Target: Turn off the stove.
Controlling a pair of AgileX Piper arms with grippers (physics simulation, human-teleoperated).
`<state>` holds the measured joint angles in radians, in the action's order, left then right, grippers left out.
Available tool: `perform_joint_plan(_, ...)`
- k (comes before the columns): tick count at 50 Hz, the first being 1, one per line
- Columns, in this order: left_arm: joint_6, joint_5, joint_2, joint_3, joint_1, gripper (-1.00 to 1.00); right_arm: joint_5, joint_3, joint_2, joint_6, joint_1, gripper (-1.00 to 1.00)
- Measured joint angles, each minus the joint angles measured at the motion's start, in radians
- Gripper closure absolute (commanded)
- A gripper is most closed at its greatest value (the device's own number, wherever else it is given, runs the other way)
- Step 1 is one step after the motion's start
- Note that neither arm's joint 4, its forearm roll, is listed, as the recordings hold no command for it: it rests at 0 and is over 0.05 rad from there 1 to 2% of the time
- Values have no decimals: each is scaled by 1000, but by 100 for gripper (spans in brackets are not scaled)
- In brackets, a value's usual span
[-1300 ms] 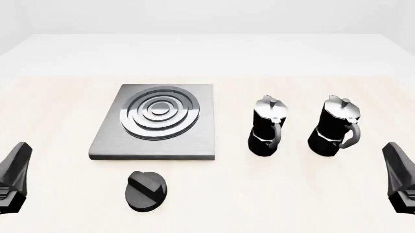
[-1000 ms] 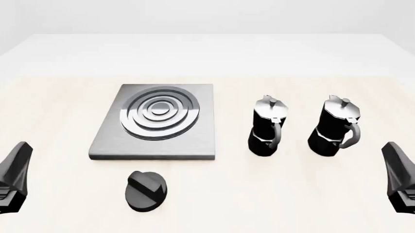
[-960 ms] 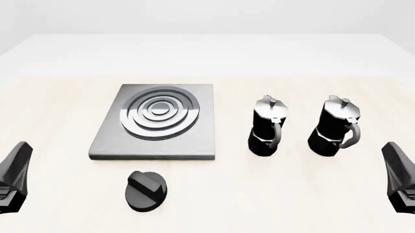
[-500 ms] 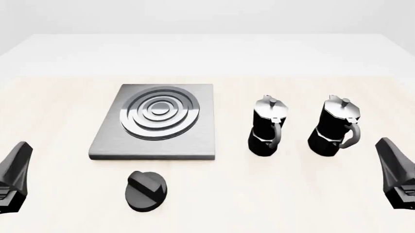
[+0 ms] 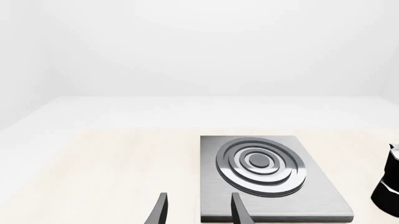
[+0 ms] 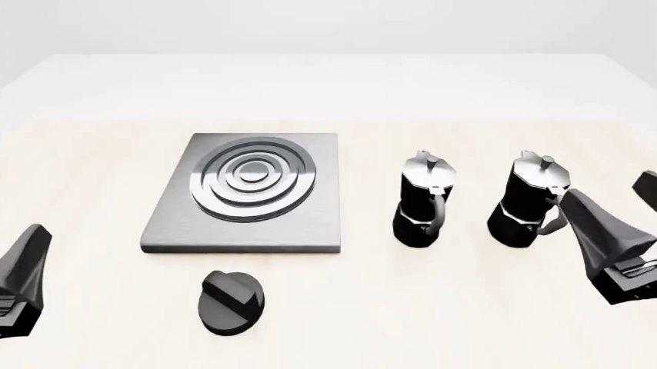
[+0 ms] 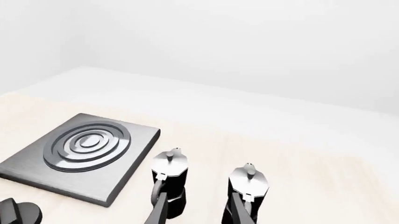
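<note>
Knob (image 6: 231,301) is sitting just in front of the stove plate (image 6: 246,192), well off from both sets of fingers. It's looking rigid, smooth, prob low friction; best bet is pinching across its raised bar and twisting. L gripper (image 5: 196,210) and R gripper (image 7: 198,210) are both showing spread fingers, holding nothing.

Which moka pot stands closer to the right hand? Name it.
The right-hand moka pot, the one farther from the stove plate. The right hand sits just beside it; the other pot stands between it and the plate.
</note>
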<state>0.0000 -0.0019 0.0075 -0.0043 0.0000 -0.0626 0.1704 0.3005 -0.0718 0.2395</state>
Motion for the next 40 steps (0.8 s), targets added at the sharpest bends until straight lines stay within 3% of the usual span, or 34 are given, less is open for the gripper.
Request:
perform_joint_plan(19,0,0,0,0,0,-100,41,176,288,-55,271,-100)
perform_joint_plan(40,0,0,0,0,0,-100,11,294,615,-83,445,-100)
